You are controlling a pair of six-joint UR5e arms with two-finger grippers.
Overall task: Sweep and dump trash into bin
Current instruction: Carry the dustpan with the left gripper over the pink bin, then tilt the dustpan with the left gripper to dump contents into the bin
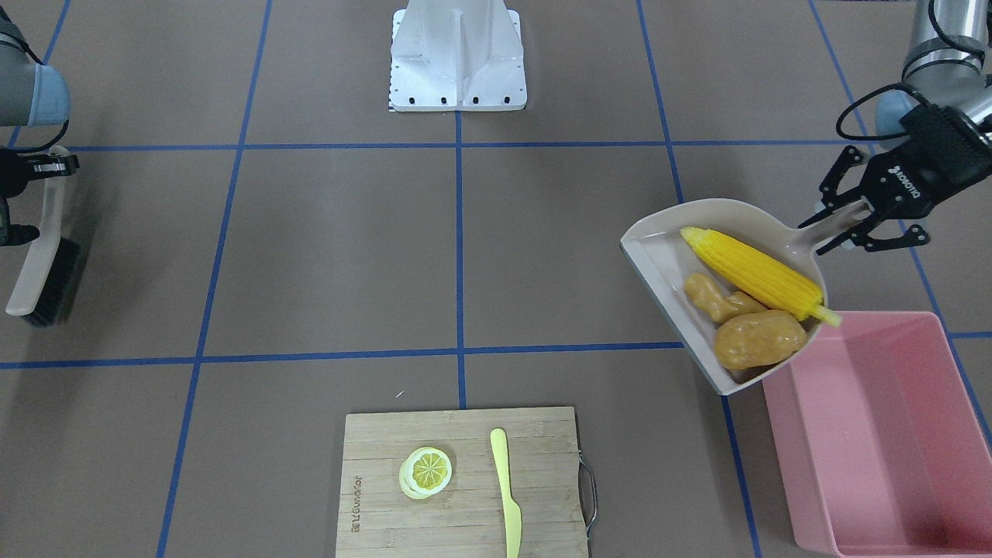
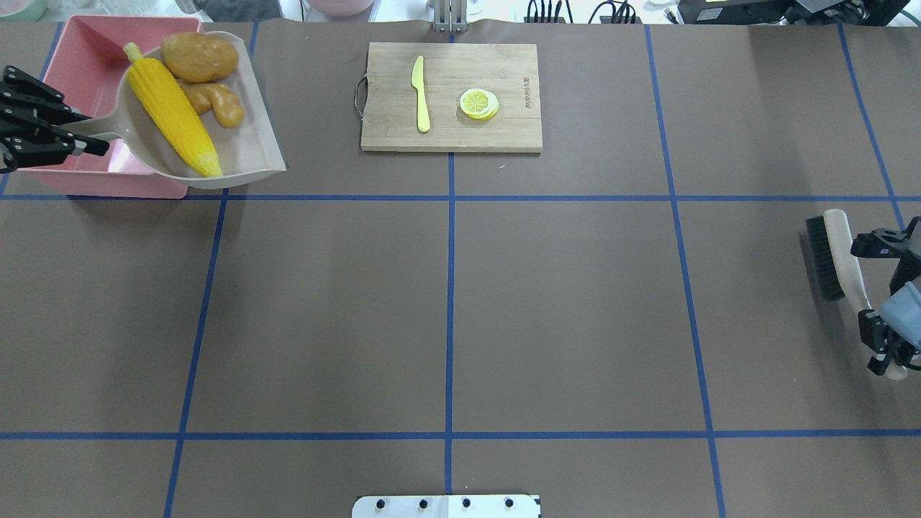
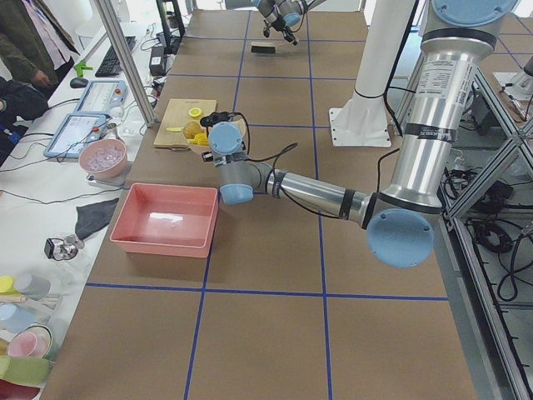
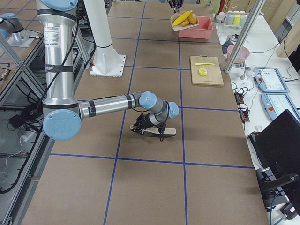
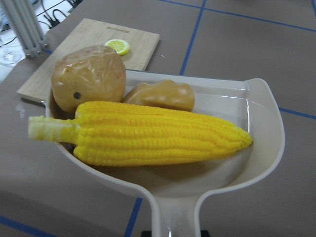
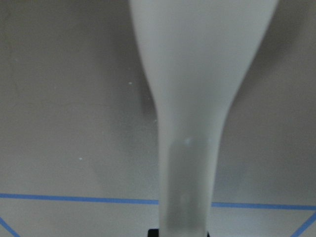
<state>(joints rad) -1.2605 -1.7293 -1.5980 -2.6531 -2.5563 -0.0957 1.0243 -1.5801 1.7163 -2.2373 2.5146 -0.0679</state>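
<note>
Where the left pincer appears, at the table's far left corner as the robot sees it, its two fingers are closed narrowly on the handle of a beige-grey dustpan. The pan is held clear of the table and tilted.

All three pieces of trash lie inside the pan, just ahead of that pincer.
- **Corn cob**: it lies across the pan closest to the handle, and its pale stalk end pokes out over the side rim.
- **Ginger root**: it sits just beyond the cob, towards the pan's open lip, and appears to touch the cob.
- **Potato**: it rests against the cob near the stalk end, beside the ginger root.

The pink bin stands on the table directly beside the pan. In the overhead view the pan overlaps the bin's inner side. In the front-facing view one corner of the pan overlaps the bin's rim.

At the opposite end of the table, the right pincer is closed on the handle of a brush. The brush is low at the table.

A wooden cutting board lies at the middle of the far edge. It carries a lemon slice and a pale yellow knife, which lie apart from each other.
</note>
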